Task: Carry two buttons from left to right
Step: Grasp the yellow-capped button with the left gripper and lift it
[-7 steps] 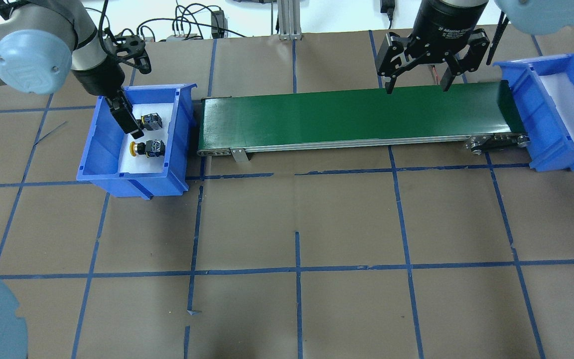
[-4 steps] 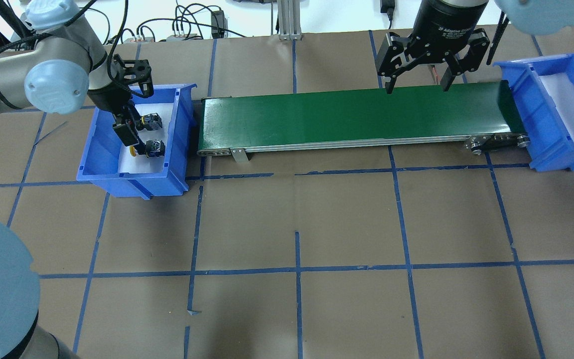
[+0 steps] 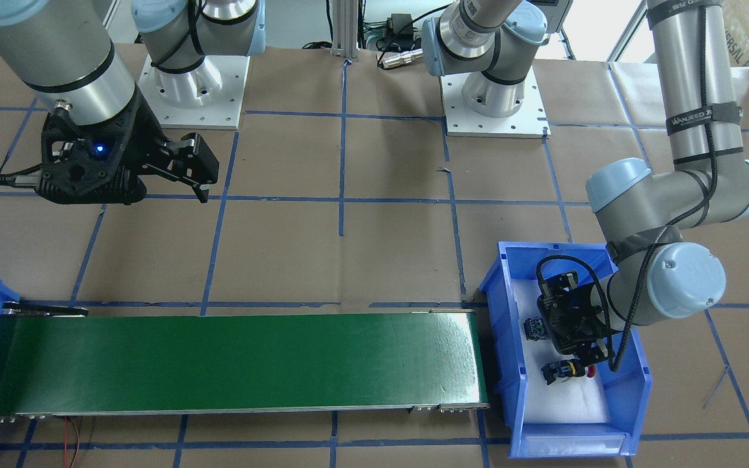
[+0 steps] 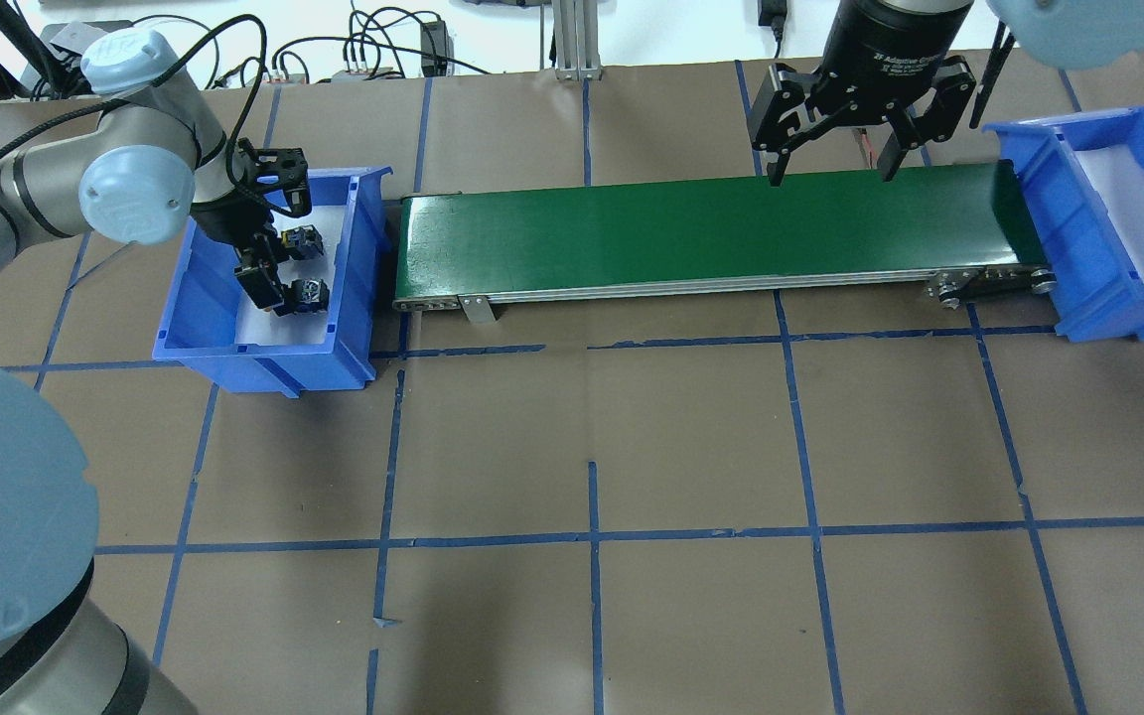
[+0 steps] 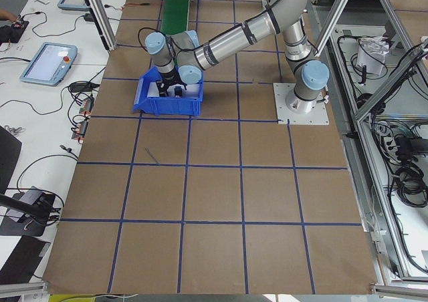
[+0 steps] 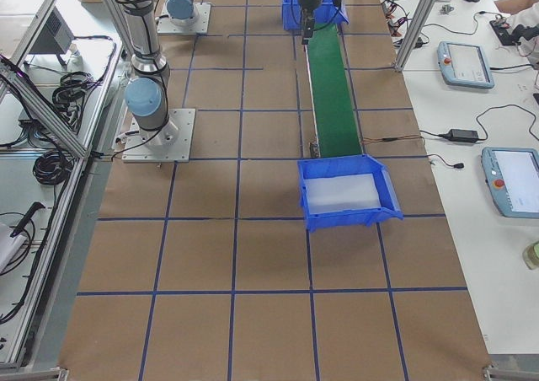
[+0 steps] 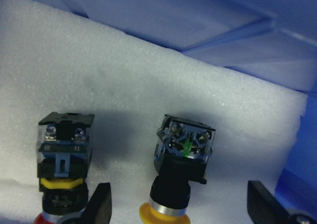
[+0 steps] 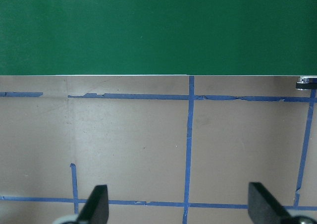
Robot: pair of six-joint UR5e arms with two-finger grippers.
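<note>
Two buttons lie on white foam in the left blue bin point(image 4: 197, 298). In the left wrist view the yellow button point(image 7: 179, 159) lies between my open fingers, its grey-black contact block pointing away. The red button point(image 7: 64, 164) lies just outside the left finger point(image 7: 101, 204). My left gripper point(image 7: 181, 211) is low in the bin, open and holding nothing. From overhead it point(image 4: 269, 286) covers the yellow cap; the yellow button's block point(image 4: 308, 294) and the red button point(image 4: 302, 241) show beside it. My right gripper point(image 4: 830, 164) is open and empty above the far edge of the conveyor.
A green conveyor belt point(image 4: 701, 233) runs from the left bin to the right blue bin point(image 4: 1034, 159), which has a white foam floor. The left bin's walls stand close around my left gripper. Brown paper with blue tape lines covers the table.
My left arm has swung in and lowered its gripper deeper into the left bin, from beside the red button to over the yellow button's cap. The right arm has not moved.
</note>
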